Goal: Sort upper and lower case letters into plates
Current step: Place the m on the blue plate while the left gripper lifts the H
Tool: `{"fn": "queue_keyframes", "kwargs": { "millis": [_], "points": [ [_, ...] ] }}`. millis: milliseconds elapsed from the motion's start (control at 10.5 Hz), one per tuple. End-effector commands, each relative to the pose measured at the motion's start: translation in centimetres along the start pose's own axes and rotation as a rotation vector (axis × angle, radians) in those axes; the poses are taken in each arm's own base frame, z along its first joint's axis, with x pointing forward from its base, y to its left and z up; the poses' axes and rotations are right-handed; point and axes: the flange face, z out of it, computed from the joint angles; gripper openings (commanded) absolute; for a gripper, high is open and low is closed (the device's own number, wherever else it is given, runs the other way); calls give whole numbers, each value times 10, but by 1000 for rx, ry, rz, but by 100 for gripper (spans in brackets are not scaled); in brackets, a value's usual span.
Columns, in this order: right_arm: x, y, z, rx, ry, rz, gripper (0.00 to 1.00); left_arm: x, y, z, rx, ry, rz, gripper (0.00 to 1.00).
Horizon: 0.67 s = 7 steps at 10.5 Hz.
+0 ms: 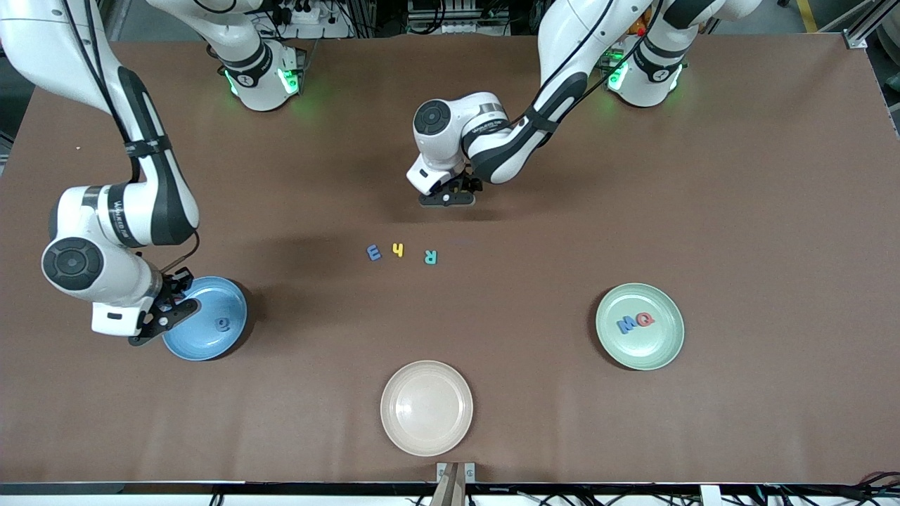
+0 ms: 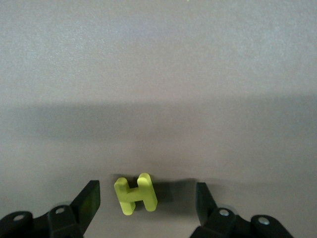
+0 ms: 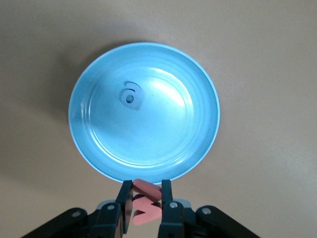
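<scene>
**Front view: 3 loose letters mid-table, 3 plated, 2 at the grippers**

Front view hides both sets of fingertips under the wrists. The yellow H (image 2: 135,194) can't be seen there at all; only the left wrist view shows it. The pink-red letter (image 3: 146,202) in the right gripper is mostly covered by the fingers, so its shape is unreadable.

Count: 8 letters, 3 plates.
- Cream plate (image 1: 427,408): nearest the front camera, nothing in it.
- Farther from the camera than the cream plate, in a row on the table (image 1: 738,211): blue E (image 1: 374,252), yellow h (image 1: 398,250), teal R (image 1: 430,257).
- Blue plate (image 1: 218,330), toward the right arm's end from the cream plate: one blue a (image 1: 223,324).
- Mint plate (image 1: 640,326), toward the left arm's end: blue M (image 1: 626,324) and red Q (image 1: 643,320), touching.

Left gripper (image 2: 148,198): farther from the camera than the letter row, low at the table, fingers spread wide on either side of the yellow H, not touching it.

Right gripper (image 3: 146,206): over the blue plate's rim, clamped on the pink-red letter.
</scene>
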Motion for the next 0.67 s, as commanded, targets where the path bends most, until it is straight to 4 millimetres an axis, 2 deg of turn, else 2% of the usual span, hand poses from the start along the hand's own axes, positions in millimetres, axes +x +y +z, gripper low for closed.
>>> {"fn": "queue_keyframes", "kwargs": {
  "millis": [0, 95, 191, 381, 572],
  "points": [
    [0, 1, -4, 20, 28, 10, 99, -11, -18, -16, -42, 53, -33, 86],
    [-7, 16, 2, 25, 28, 10, 100, -10, -23, -17, -39, 55, -38, 85],
    [-7, 17, 3, 36, 35, 6, 100, -13, -26, -16, -35, 49, -36, 81],
    [-4, 12, 1, 48, 41, 7, 100, -14, -33, -12, -33, 47, -37, 81],
    [0, 6, 1, 62, 43, 11, 100, -18, -32, -9, -56, 47, -34, 76]
  ]
}}
